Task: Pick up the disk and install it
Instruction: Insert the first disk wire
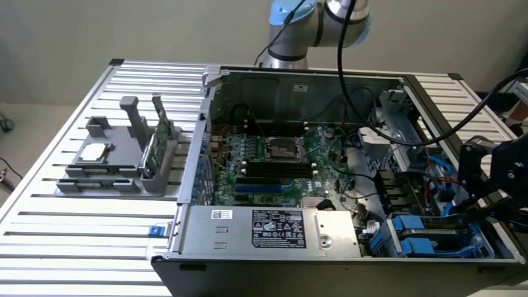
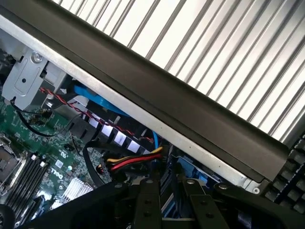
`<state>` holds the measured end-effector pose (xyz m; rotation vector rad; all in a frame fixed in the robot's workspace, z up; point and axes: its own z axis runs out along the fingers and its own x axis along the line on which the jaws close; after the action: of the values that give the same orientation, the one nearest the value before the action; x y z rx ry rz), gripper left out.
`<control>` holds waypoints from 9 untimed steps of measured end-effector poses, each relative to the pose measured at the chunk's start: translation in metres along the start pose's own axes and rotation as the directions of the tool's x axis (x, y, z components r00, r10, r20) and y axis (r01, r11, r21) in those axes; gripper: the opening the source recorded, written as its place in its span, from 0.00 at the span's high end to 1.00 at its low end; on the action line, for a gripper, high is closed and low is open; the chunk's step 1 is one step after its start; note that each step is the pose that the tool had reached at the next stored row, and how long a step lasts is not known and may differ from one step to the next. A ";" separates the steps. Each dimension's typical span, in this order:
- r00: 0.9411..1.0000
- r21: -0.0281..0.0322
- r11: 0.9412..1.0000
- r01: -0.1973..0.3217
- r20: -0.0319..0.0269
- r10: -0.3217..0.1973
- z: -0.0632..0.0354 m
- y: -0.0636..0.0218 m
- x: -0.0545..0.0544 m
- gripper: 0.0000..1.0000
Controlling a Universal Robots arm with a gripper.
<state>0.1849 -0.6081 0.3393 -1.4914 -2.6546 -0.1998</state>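
Slatted metal bench (image 1: 66, 247) carries an open computer case (image 1: 330, 272), lying on its side, interior up.

Robot arm (image 1: 318, 25) rises behind the case's far wall; black cables trail from it toward the exterior view's right.

Inside the case: silver power supply (image 1: 272, 229) along the near wall, green motherboard (image 1: 272, 167) filling the middle, and a drive bay in the near corner on the exterior view's right.

Grey fixture (image 1: 107, 173) stands on the bench, close beside the case on the exterior view's left.

The disk (image 1: 417, 238) sits low in that drive bay, its blue carrier showing just beside the power supply.

Claw (image 1: 483, 207) hangs over the case's edge on the exterior view's right, above the bay and near the disk. In the wrist view a blue piece lies just beyond the claw (image 2: 171, 191). It is part open; cannot tell whether it is touching the carrier.

A small square silver chip (image 1: 95, 151) lies flat on the fixture, and a thin green card (image 1: 151, 151) stands on edge in it.
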 end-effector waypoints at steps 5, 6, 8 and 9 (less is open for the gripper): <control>1.000 -0.006 1.000 -0.013 -0.016 0.013 0.0004 0.0000 0.000 0.75; 1.000 -0.008 1.000 -0.014 -0.018 0.014 0.0007 0.0000 0.000 0.75; 1.000 -0.010 1.000 -0.016 -0.023 0.015 0.0018 -0.0002 -0.001 0.75; 1.000 -0.011 1.000 -0.016 -0.026 0.016 0.0023 -0.0003 -0.001 0.75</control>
<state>0.1850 -0.6085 0.3369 -1.5027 -2.6249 -0.2315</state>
